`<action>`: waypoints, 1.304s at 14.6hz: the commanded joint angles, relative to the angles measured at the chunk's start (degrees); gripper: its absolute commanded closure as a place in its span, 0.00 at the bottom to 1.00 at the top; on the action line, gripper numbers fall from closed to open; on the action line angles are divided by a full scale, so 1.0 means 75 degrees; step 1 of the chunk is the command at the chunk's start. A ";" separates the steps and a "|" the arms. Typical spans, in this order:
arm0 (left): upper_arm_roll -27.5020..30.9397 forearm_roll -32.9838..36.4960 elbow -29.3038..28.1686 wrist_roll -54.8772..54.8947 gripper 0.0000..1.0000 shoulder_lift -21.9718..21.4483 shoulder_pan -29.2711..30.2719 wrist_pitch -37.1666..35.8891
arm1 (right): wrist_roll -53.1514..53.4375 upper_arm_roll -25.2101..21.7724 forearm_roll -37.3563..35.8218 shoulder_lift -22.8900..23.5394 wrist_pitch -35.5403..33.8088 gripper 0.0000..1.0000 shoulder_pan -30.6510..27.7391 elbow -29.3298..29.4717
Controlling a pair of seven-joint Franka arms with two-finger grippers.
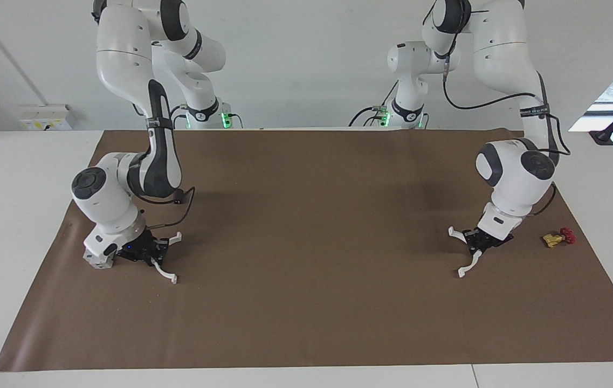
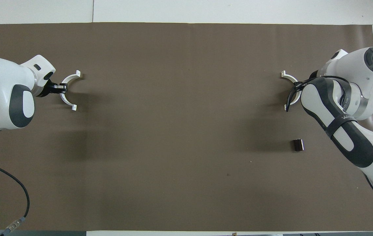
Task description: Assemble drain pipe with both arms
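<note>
The drain pipe is in two white half-rings, wide apart. My left gripper (image 1: 476,242) is shut on the middle of one half-ring (image 1: 469,264), low over the brown mat (image 1: 306,302) at the left arm's end. The overhead view shows this gripper (image 2: 62,87) and its half-ring (image 2: 69,77). My right gripper (image 1: 156,252) is shut on the other half-ring (image 1: 163,272), low over the mat at the right arm's end. In the overhead view that half-ring (image 2: 290,77) shows, and the right arm hides the gripper. The open sides of both half-rings face the table's middle.
A small yellow-and-red valve piece (image 1: 558,237) lies on the mat beside my left gripper, toward the mat's edge. A small dark block (image 2: 298,145) shows beside the right arm. A grey blocky part (image 1: 97,258) sits under the right wrist.
</note>
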 commanded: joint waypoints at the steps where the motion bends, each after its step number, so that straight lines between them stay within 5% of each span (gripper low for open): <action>1: 0.0036 0.0138 -0.0180 -0.0122 1.00 -0.0538 0.0014 -0.0366 | -0.0138 0.0067 0.0176 -0.0093 -0.0546 1.00 0.0117 0.0317; 8: 0.0024 0.0138 -0.0052 -0.0881 1.00 -0.1054 -0.0324 -0.1410 | 0.1779 0.0067 -0.0268 -0.0035 -0.1742 1.00 0.1581 0.1829; 19: 0.0036 0.0150 -0.0063 -0.2407 1.00 -0.1066 -0.1263 -0.1493 | 0.5426 0.0067 -0.0562 0.0866 -0.1790 1.00 0.4113 0.3001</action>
